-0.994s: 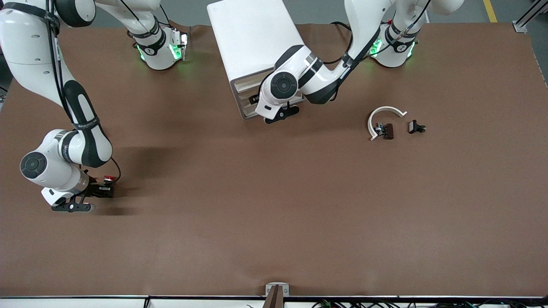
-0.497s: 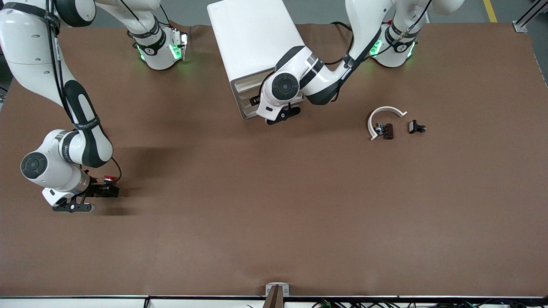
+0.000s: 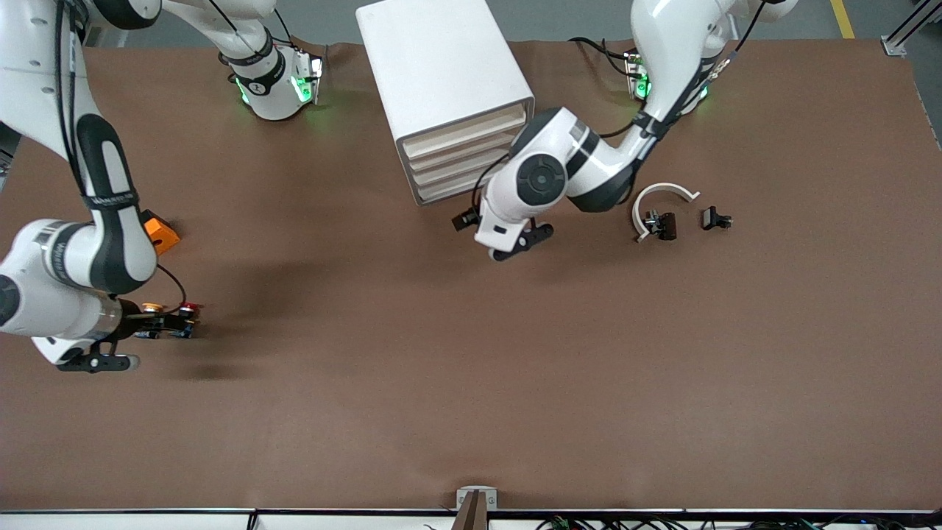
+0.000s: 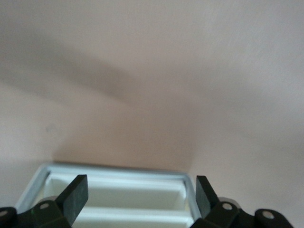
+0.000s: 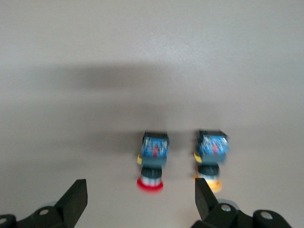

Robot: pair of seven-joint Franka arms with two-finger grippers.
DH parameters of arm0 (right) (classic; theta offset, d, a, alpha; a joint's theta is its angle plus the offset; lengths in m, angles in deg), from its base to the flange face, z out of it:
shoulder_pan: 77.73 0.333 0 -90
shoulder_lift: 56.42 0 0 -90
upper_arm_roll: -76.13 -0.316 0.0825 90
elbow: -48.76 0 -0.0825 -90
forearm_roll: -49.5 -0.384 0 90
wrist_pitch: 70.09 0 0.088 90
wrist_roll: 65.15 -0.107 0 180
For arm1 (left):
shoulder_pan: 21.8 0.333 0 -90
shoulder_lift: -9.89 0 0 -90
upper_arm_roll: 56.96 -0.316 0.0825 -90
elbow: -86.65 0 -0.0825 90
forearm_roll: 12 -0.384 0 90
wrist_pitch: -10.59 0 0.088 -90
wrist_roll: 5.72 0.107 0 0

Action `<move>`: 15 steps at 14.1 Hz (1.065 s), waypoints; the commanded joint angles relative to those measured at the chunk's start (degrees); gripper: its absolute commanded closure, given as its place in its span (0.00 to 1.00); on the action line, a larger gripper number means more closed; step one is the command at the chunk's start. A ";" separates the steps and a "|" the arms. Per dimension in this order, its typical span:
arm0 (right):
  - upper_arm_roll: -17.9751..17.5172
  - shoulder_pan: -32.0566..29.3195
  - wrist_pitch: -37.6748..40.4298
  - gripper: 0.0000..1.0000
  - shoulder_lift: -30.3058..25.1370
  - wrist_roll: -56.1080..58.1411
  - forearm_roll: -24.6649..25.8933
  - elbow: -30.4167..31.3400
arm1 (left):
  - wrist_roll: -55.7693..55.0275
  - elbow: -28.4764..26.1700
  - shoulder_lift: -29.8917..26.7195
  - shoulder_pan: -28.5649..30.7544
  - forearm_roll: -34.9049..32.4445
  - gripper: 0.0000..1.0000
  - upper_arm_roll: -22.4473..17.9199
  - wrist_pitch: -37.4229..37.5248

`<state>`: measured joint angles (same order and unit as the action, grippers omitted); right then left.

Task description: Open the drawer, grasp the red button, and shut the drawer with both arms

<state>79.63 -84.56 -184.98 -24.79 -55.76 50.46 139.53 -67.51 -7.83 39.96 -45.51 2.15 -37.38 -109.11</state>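
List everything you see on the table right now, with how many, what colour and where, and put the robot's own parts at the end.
drawer cabinet: one, white, between the arm bases; drawers look shut.
red-capped button: one, red cap, blue base, on the table at the right arm's end.
orange-capped button: one, orange cap, beside the red-capped one.
orange cube: one, orange, farther from the front camera than the two buttons.
curved strip: one, white, toward the left arm's end.
small dark parts: two, black, by the curved strip.
table: one, brown.
left pincer: one, black, open, in front of the cabinet.
right pincer: one, black, open, over the two buttons.
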 commanded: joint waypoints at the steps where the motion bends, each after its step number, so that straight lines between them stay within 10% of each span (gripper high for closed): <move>1: -0.59 -0.38 11.75 0.00 -6.30 0.63 0.01 -2.96 | 4.47 -0.18 -2.11 4.27 -0.97 0.00 0.19 0.52; 6: -0.60 0.15 32.50 0.00 -10.88 -0.07 0.01 -15.16 | 19.41 -3.78 -9.22 12.09 -2.19 0.00 0.10 5.26; 15: -0.59 0.41 46.93 0.00 -15.62 -0.77 0.10 -26.52 | 35.23 -3.52 -18.46 27.30 -5.28 0.00 0.80 21.17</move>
<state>79.38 -84.33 -141.24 -39.72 -55.80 50.44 115.19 -35.46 -9.45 24.96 -20.86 -2.27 -37.36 -90.33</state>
